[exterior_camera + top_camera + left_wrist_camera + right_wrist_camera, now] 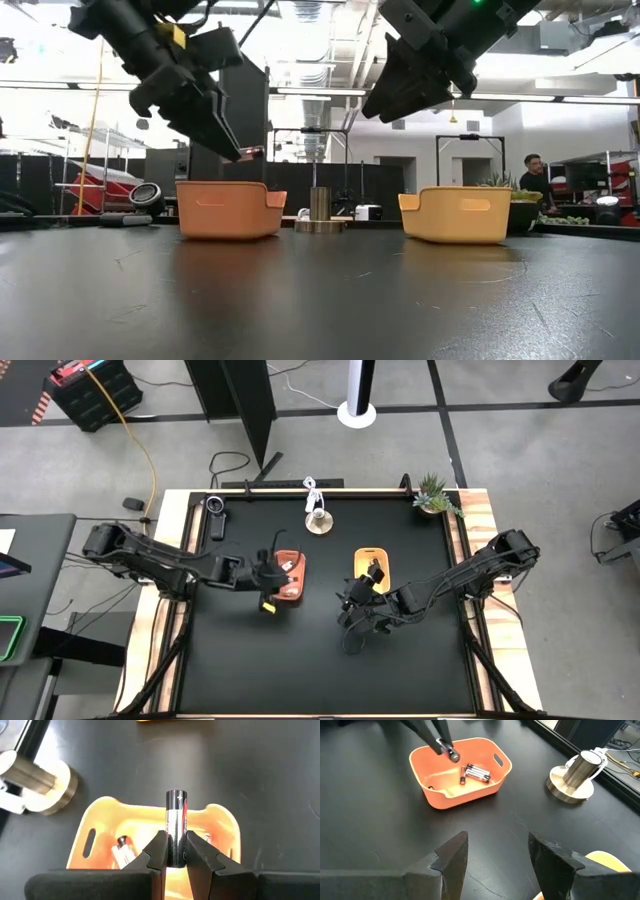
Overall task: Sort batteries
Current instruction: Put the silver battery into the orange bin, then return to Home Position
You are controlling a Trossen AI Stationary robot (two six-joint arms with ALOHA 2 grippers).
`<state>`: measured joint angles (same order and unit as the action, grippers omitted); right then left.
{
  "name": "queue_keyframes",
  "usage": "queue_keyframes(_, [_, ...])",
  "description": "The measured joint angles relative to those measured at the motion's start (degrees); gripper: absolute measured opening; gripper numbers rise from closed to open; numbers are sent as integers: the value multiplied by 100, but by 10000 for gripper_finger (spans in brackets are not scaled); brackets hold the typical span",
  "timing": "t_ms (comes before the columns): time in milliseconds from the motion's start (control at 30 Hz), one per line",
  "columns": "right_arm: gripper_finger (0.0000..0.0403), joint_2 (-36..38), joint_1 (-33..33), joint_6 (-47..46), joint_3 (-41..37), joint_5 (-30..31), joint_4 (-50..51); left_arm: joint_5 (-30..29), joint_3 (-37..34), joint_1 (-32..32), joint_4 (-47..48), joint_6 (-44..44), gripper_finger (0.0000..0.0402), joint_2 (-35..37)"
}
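Two trays: orange tray [290, 575] and yellow tray [371, 566], side by side on the worktop [300, 670]
Left hand [175, 851]: pinched shut on a dark battery [176, 827], hanging over the orange tray
Loose batteries [476, 773]: few lying inside the orange tray
Right hand [498, 851]: fingers spread wide, nothing in it, up off the worktop near the yellow tray

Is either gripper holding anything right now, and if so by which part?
The left gripper pinches a dark battery by its lower end, above the orange tray. The right gripper stands open and holds nothing.
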<state>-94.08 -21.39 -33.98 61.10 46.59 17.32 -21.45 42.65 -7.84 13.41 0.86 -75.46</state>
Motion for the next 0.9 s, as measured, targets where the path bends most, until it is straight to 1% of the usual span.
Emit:
queue_keyframes(100, [223, 0, 0, 5, 0, 0, 6, -32, -40, 170, -30, -169, 43, 9])
queue_keyframes(133, [223, -1, 0, 10, 0, -2, 6, -108, -43, 212, -30, -226, 57, 9])
queue_keyframes(233, [223, 0, 0, 17, 0, -2, 8, -337, -47, 257, -25, -316, 127, 9])
queue_keyframes(333, [223, 0, 0, 17, 0, -2, 10, -387, -47, 250, 39, -312, 202, 9])
queue_keyframes(400, [223, 0, 0, 48, 0, -4, 11, -389, -47, 250, 44, -312, 239, 9])
queue_keyframes(467, [223, 0, 0, 81, 0, -4, 12, -391, -47, 249, 58, -352, 263, 14])
queue_keyframes(567, [223, 0, -28, 131, 0, -4, 15, -362, -49, 164, 54, -449, 275, 185])
queue_keyframes(700, [223, 0, -89, 378, 0, 74, -138, -370, -49, -183, -86, -424, 268, 626])
queue_keyframes(800, [223, 0, -220, 927, 0, 238, -599, -639, -49, -516, -129, -391, 251, 1063])
queue_keyframes(900, [218, 0, -395, 1709, 0, 246, -1200, -837, -120, -813, -221, -397, 220, 1512])
